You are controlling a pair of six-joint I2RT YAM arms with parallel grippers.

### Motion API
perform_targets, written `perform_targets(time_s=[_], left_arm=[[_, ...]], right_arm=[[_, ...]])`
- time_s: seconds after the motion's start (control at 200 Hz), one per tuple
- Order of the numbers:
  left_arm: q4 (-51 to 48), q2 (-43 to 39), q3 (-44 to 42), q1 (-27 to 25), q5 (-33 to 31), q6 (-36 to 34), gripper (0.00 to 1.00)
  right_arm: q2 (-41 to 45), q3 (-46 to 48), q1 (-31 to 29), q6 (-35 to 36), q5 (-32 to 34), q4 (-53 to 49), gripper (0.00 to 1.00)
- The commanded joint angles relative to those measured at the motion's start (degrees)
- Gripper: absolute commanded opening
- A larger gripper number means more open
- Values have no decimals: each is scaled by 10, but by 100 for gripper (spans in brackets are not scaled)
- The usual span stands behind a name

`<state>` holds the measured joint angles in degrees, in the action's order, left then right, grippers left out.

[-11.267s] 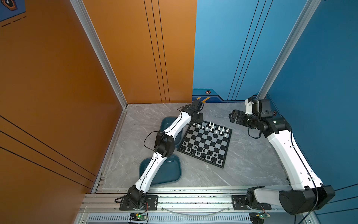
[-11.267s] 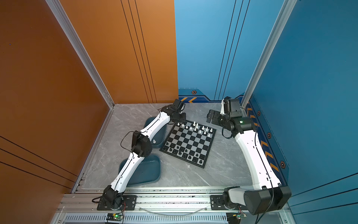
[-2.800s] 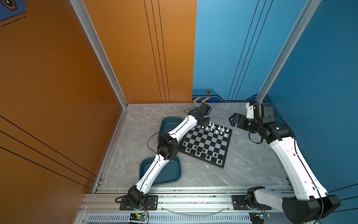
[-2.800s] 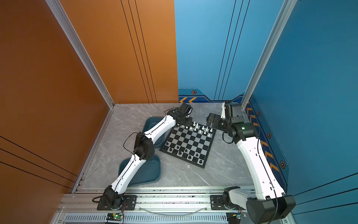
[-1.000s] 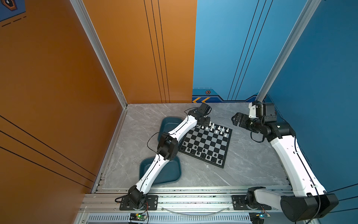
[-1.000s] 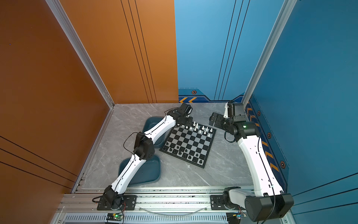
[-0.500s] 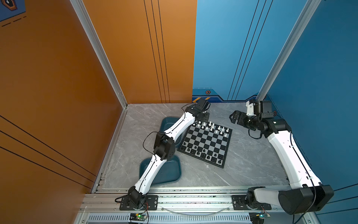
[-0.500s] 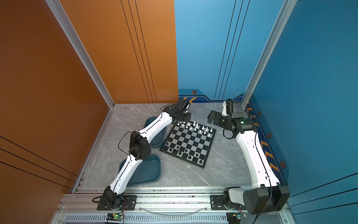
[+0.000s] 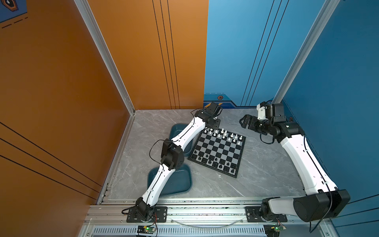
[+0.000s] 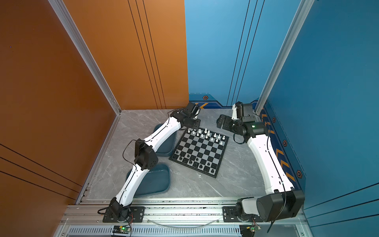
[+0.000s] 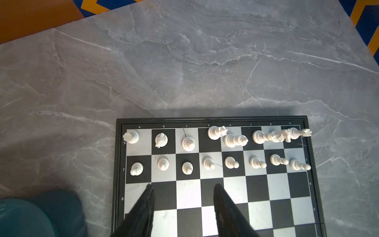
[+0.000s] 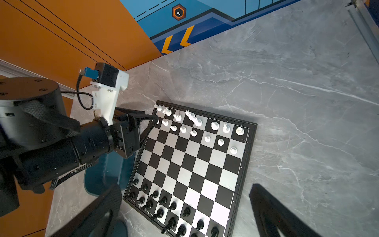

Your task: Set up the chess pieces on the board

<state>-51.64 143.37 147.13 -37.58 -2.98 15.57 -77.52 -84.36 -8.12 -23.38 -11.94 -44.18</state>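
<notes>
Fingers (image 11: 146,205) of the left gripper (image 11: 184,185) spread apart, nothing between them. Tips over bare squares of the board (image 11: 266,195), just short of the nearer row of white chess pieces (image 11: 209,164). Not touching the squares but above them. In a top view, left gripper (image 9: 214,123) just above centre frame, at the board's upper left corner.

Fingers (image 12: 266,205) of the right gripper (image 12: 184,187) spread wide, holding nothing. In a top view, right gripper (image 9: 245,123) up and to the right of the board's upper right corner, apart from it, over the grey table (image 9: 262,164).

Board (image 9: 219,150) (image 10: 201,151) flat on the table in the lower middle of both top views, turned askew. White chess pieces (image 9: 223,134) (image 10: 207,134) in two rows along its upper edge. Black chess pieces (image 9: 215,163) (image 10: 196,162) in two rows along its lower edge. Middle squares bare.

Left of the board, two teal trays, both partly under the left arm. One tray (image 9: 176,131) beside the board's left edge. The other tray (image 9: 178,182) lower in the frame, near the board's lower left corner.
</notes>
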Motion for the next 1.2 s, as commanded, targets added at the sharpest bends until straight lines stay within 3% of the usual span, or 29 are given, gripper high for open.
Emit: perform_targets(time_s=[0.0, 0.225, 0.381, 0.496, 0.536, 0.571, 0.706, 0.941, 1.046, 1.197], left_arm=[[-22, 27, 13, -5, -1, -7, 46], [-21, 64, 74, -13, 5, -5, 45], [-11, 19, 55, -9, -29, -9, 46], [17, -57, -1, 9, -48, -21, 58], [28, -92, -34, 21, -56, -26, 77], [42, -127, -70, 31, -69, -32, 100], [125, -292, -272, 97, -100, -49, 98], [364, -636, -760, 263, -132, -45, 98], [403, -726, -914, 318, -137, -67, 98], [589, -792, -1105, 371, -106, -115, 98]], right_arm=[[0, -16, -8, 12, 1, 3, 100], [-3, -10, -19, 10, 9, -3, 100], [-9, -1, -20, 26, 36, -16, 100], [0, 35, -13, 31, 59, 6, 100], [6, 50, -10, 31, 72, 16, 100], [11, 64, -4, 31, 81, 29, 100], [29, 127, 28, 43, 107, 79, 100], [52, 240, 73, 71, 170, 179, 100], [73, 317, 75, 99, 185, 270, 100], [123, 450, 77, 146, 197, 462, 100]])
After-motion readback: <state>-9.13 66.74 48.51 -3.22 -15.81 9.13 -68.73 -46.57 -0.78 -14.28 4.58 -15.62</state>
